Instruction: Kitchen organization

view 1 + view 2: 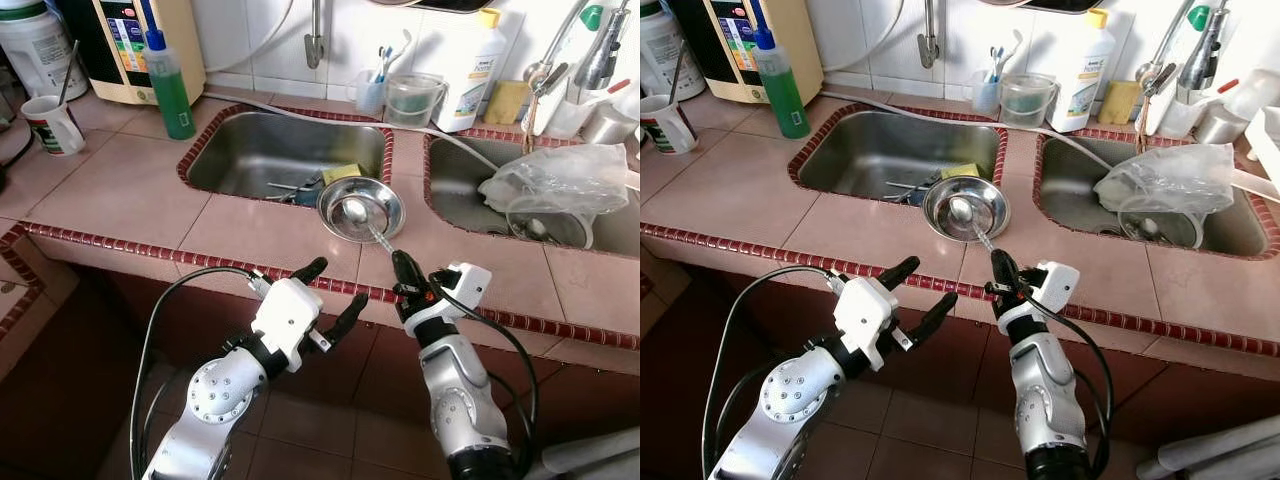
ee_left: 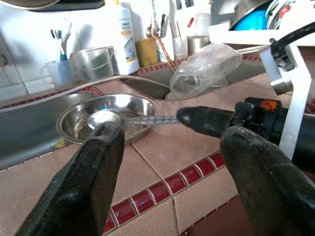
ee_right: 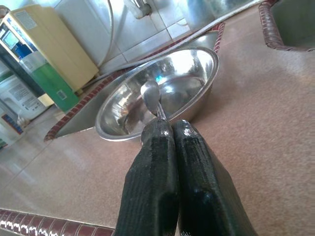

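R gripper point(image 1: 405, 268): arm reaches fwd over front edge of surface point(image 1: 130, 190); jaws closed tight on handle of spoon point(image 1: 362, 217), pinched at its near end.
Spoon: handle runs from R jaws up to bowl point(image 1: 361, 208); scoop end rests inside bowl, face up.
L gripper point(image 1: 330, 296): held above red tile edge point(image 1: 200, 258), left of R gripper, well apart from bowl; jaws open wide, nothing between them. L wrist view looks past both fingers point(image 2: 83, 191) toward bowl and R gripper.
Bowl: shallow steel, sits on tiles in front of left sink, rim just overlapping near corner of left sink point(image 1: 280, 150). Holds spoon end only, as far as visible.
Left sink: steel; yellow sponge point(image 1: 340, 173) at near-right corner behind bowl; some utensils on bottom, kind cannot tell.
Right sink point(image 1: 465, 185): crumpled clear plastic bag point(image 1: 560, 178) lying over a round steel item, mostly hidden.
Back of surface: green bottle point(image 1: 168, 88) w/ blue cap, upright, left of left sink; white mug point(image 1: 50, 123) w/ stick in it, far left; clear cup w/ toothbrushes point(image 1: 372, 90) and small clear bucket point(image 1: 412, 98) behind sinks; white bottle point(image 1: 470, 70) w/ yellow cap next to them.
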{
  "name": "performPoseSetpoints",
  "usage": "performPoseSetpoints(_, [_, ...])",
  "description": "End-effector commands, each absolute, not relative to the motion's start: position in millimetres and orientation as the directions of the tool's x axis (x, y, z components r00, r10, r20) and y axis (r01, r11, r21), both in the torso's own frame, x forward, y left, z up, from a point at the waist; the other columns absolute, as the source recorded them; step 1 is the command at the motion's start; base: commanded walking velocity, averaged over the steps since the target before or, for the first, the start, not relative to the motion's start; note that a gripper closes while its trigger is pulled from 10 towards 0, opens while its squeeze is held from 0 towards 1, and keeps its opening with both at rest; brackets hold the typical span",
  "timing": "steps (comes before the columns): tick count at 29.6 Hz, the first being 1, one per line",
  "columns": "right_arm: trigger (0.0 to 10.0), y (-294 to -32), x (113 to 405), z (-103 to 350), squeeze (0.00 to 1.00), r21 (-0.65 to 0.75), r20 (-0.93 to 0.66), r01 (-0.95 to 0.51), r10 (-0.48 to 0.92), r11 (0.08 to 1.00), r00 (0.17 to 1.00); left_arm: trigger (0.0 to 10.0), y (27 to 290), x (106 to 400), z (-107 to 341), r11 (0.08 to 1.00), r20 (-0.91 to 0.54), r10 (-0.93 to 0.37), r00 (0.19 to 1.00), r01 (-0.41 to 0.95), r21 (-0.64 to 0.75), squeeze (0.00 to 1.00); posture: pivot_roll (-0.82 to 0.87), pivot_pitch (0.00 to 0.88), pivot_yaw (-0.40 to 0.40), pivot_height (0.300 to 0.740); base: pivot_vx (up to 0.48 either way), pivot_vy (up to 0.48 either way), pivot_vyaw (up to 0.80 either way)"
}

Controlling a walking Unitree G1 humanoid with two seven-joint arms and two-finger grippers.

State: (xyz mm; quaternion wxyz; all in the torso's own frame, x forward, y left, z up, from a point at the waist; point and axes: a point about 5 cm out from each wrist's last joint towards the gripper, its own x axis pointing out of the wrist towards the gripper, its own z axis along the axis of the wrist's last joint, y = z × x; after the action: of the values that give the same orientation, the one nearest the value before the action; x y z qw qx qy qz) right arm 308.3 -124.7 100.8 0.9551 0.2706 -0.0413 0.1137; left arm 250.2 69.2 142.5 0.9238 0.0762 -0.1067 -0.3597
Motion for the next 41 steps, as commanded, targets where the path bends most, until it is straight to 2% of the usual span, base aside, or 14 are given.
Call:
performPoseSetpoints(1, [10.0, -122.6, 298.5, 87.6, 0.0, 0.531, 0.08, -0.198, 0.184, 0.824, 0.98, 10.0, 67.2, 251.0, 143.2, 0.716, 0.144, -0.696, 0.704, 0.661, 0.225, 0.0, 0.01, 0.107, -0.008, 0.74, 0.0, 0.0, 0.0])
performPoseSetpoints(27, [10.0, -149.5, 275.3, 90.2, 0.0, 0.538, 0.055, -0.05, 0.024, 0.841, 0.998, 10.0, 66.3, 254.1, 143.9, 0.713, 0.153, -0.699, 0.699, 0.663, 0.229, 0.0, -0.01, 0.104, -0.009, 0.74, 0.0, 0.0, 0.0])
performPoseSetpoints(41, [10.0, -150.4, 275.6, 99.5, 0.0, 0.529, 0.088, -0.067, 0.024, 0.846, 0.996, 10.0, 66.1, 254.2, 143.7, 0.709, 0.153, -0.703, 0.695, 0.667, 0.229, 0.0, -0.01, 0.101, -0.006, 0.74, 0.0, 0.0, 0.0])
